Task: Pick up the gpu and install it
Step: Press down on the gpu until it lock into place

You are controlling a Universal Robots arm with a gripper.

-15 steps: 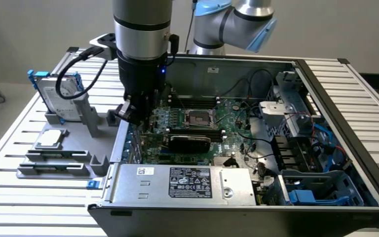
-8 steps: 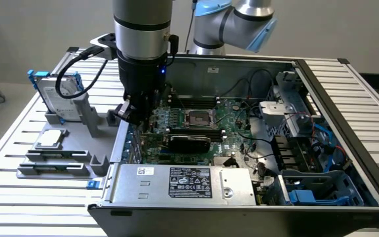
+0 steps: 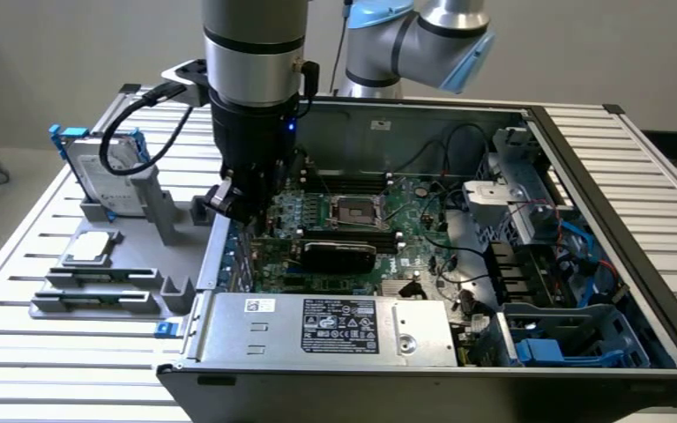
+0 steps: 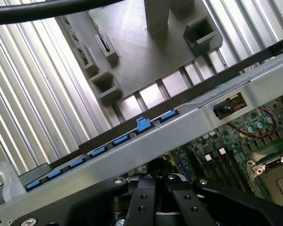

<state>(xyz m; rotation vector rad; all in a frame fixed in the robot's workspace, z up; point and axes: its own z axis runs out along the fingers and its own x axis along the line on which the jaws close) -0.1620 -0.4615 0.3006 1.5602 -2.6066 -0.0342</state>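
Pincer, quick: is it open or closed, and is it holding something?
Pincer: closed, over the computer case by its motherboard; it holds nothing.

Hard drive (image 3: pixel 101 176) upright in grey holder (image 3: pixel 138 256)

The gpu (image 3: pixel 334 256), a black-faced card, lies flat inside the open computer case (image 3: pixel 574 141), apparently seated on the green motherboard (image 3: pixel 415 207) below the processor socket (image 3: pixel 354 210).
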